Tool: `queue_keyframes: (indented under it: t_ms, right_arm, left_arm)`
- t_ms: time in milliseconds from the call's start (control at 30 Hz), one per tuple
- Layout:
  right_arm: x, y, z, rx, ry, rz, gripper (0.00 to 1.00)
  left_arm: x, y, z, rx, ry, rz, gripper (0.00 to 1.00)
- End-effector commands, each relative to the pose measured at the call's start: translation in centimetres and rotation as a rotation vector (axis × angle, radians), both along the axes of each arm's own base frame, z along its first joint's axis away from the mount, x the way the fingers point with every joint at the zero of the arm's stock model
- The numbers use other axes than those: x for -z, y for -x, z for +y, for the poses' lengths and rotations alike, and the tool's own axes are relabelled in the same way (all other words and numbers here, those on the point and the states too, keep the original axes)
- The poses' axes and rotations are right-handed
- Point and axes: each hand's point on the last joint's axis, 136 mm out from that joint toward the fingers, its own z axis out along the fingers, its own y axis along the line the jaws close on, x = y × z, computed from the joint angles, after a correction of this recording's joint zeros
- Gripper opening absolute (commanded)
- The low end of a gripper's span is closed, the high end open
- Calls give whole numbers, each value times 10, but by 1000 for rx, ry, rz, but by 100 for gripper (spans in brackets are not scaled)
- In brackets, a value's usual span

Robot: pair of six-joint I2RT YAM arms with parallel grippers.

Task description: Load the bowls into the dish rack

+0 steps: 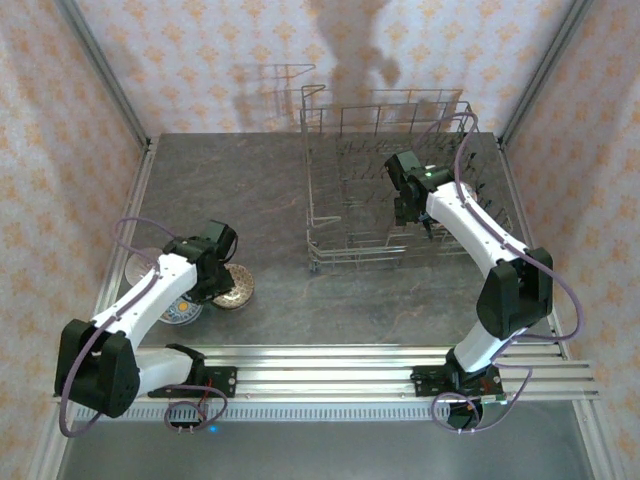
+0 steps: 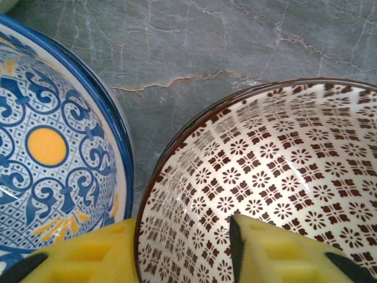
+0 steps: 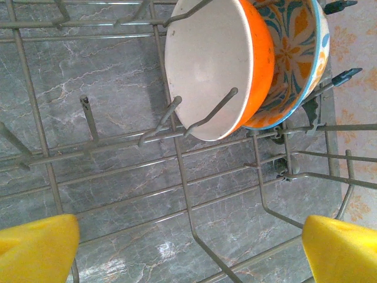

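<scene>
At 8 o'clock the left hand (image 2: 182,236) is set astride the brown bowl (image 2: 283,177)'s rim, half-closed; whether it is gripped cannot be told. At 2 o'clock the right hand (image 3: 188,247) is held wide open, empty, over the rack (image 1: 350,258), where an orange bowl (image 3: 212,65) is stood on edge.

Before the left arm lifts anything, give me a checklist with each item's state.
1. The left gripper straddles the brown patterned bowl at its rim, one finger inside, one outside: ok.
2. Grip tight on that rim: cannot tell.
3. The outer finger clear of the blue bowl beside it: cannot tell.
4. The right gripper open inside the dish rack: ok.
5. The orange bowl and flowered bowl stand on edge between tines: ok.
6. Free tines beside them: ok.
</scene>
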Motion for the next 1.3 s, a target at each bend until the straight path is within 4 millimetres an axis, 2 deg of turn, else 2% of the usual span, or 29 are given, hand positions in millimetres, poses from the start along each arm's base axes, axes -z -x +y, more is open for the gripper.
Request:
queue_keyframes:
  t_ms: [0,267,433,633,967,1267]
  right_arm:
    - [1,-4,0,6,22,-3,96]
    - [2,-8,2,4,20,-1,97]
    - [-1,-8,2,7,16,-6,96]
    - [-7,-7,5,2,-8,-19,96]
    - [-16,-12,14,-8,-63,-31,96]
    - [-28,-21,32,-33,-134,-49,94]
  left_arm:
    - [1,-5,-1,-1,8,-13,28]
    - [-3,-10,-5,33,24,-20,12]
    - [-14,-18,-10,64,44,-52,0]
    - [-32,-24,-11,87,51,-107,0]
    - [-51,-28,-15,118,75,-176,0]
    - [-68,-30,-24,138,131,-247,0]
